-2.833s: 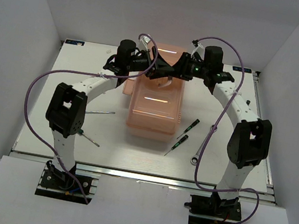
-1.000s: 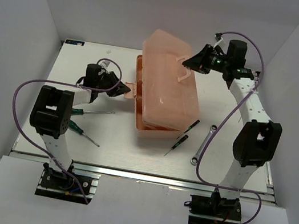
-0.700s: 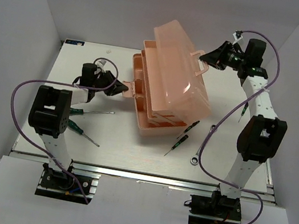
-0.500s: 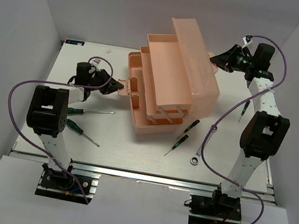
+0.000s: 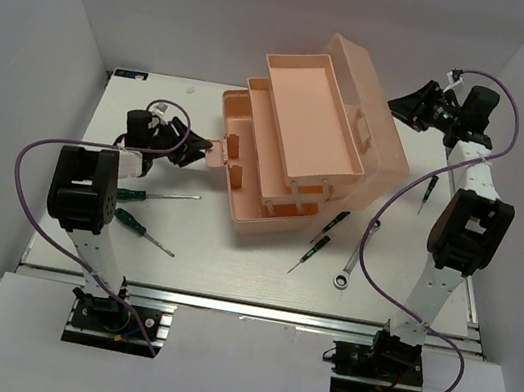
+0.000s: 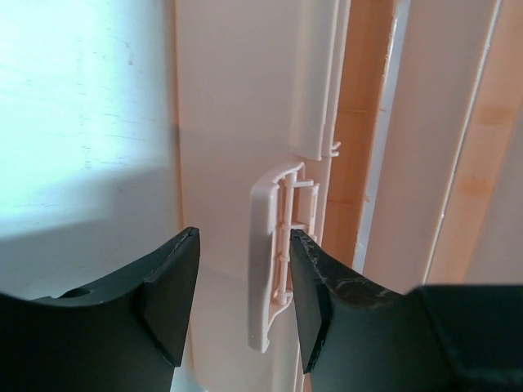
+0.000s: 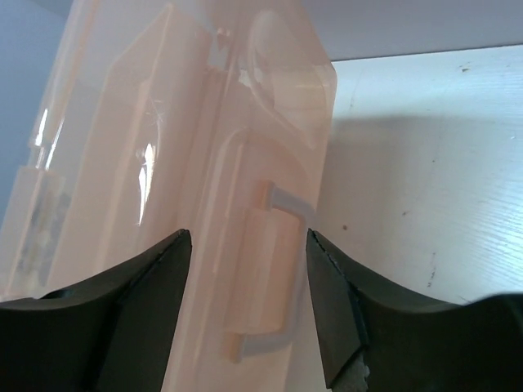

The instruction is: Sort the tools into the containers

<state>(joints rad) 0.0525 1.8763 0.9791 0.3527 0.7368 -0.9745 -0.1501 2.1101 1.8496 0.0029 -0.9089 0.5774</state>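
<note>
The salmon-pink toolbox (image 5: 240,202) stands open, its lid (image 5: 380,100) swung back to the right and its trays (image 5: 302,112) stepped out. My left gripper (image 5: 192,147) is open at the box's left side, and in the left wrist view (image 6: 243,237) the side latch (image 6: 274,253) stands between the jaws. My right gripper (image 5: 400,107) is open just right of the lid, and in the right wrist view (image 7: 247,237) it faces the lid handle (image 7: 265,278). Two longer screwdrivers (image 5: 155,196) (image 5: 144,233) lie on the left. Two tiny ones (image 5: 337,219) (image 5: 311,250) and the wrench (image 5: 352,263) lie on the right.
Another green-handled screwdriver (image 5: 428,192) lies beside the right arm's upright link. Purple cables (image 5: 44,168) loop from both arms over the table. Grey walls close the table in on the left, right and back.
The closed toolbox has opened: the lid swung up and back to the right and the trays spread out. My right gripper moved right with it. My left gripper drew left with the latch.
</note>
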